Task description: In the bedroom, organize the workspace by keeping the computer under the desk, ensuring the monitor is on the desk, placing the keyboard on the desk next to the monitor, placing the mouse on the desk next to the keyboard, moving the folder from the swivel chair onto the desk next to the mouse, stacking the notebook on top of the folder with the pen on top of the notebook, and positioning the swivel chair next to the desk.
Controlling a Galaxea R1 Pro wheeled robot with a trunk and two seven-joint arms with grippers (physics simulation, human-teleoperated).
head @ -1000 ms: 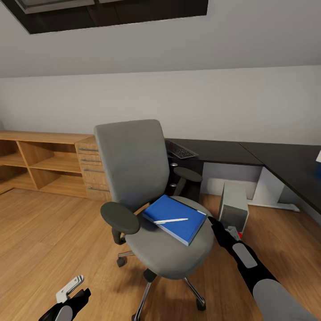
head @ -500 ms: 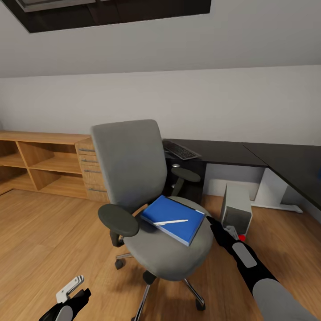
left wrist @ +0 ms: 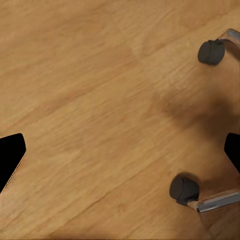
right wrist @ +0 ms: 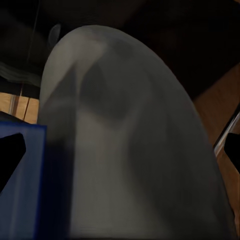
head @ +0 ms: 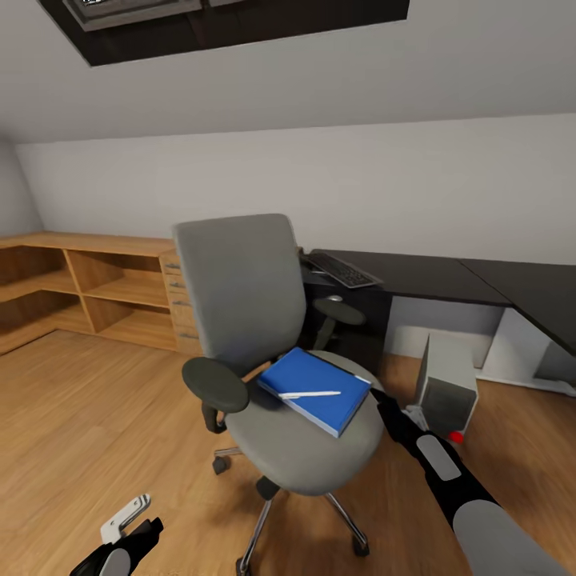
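The grey swivel chair (head: 264, 352) stands on the wood floor in front of the black desk (head: 432, 276). A blue folder (head: 316, 384) lies on its seat with the thin white pen (head: 308, 394) on top. My right gripper (right wrist: 120, 155) is open at the seat's right edge, close to the folder (right wrist: 20, 190). My left gripper (left wrist: 120, 155) hangs open over the floor by the chair's casters (left wrist: 184, 189). The keyboard (head: 344, 270) lies on the desk behind the chair. The grey computer (head: 444, 384) stands on the floor by the desk. Monitor, mouse and notebook are out of view.
A light wood dresser (head: 104, 288) with open shelves and drawers runs along the wall left of the chair. The chair's chrome star base (head: 264, 520) spreads over the floor between my arms. A sloped ceiling with a dark skylight (head: 224, 24) is overhead.
The whole view has slid: dresser, desk and computer sit further right and the ceiling shows more, so the camera moved. Chair, folder and pen keep their place beside my right arm.
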